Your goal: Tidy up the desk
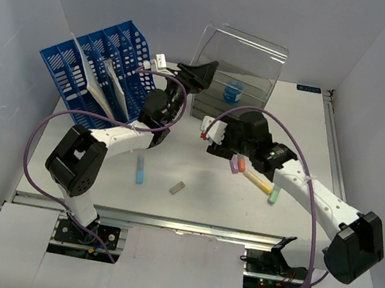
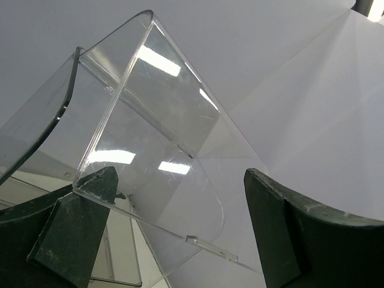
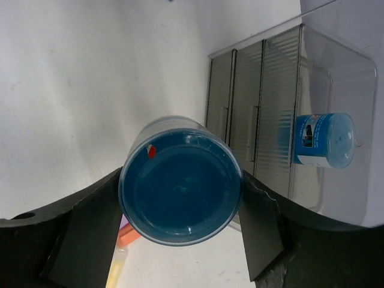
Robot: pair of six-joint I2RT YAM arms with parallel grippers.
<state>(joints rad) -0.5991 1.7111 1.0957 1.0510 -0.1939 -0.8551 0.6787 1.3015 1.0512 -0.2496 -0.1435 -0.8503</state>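
Note:
The white desk [image 1: 304,140] carries a clear plastic drawer box [image 1: 234,92] whose lid [image 2: 162,120] stands tilted up. My left gripper [image 1: 198,75] is open at that lid. In the left wrist view the lid's front edge crosses between the spread fingers, and the left finger [image 2: 78,228] touches it. My right gripper [image 3: 180,192] is shut on a round dark blue jar [image 3: 180,180], seen bottom-on and held above the desk in front of the drawers [image 3: 252,132]. In the top view the gripper [image 1: 216,137] hides this jar. A second blue jar [image 3: 324,140] lies inside the box [image 1: 233,90].
A blue slotted file rack [image 1: 94,68] with papers stands at the back left. Loose on the desk lie a light blue marker [image 1: 140,170], a small grey block [image 1: 177,187], and purple [image 1: 234,165], orange [image 1: 242,165], yellow [image 1: 260,183] and green [image 1: 273,195] markers. Pale walls enclose the sides.

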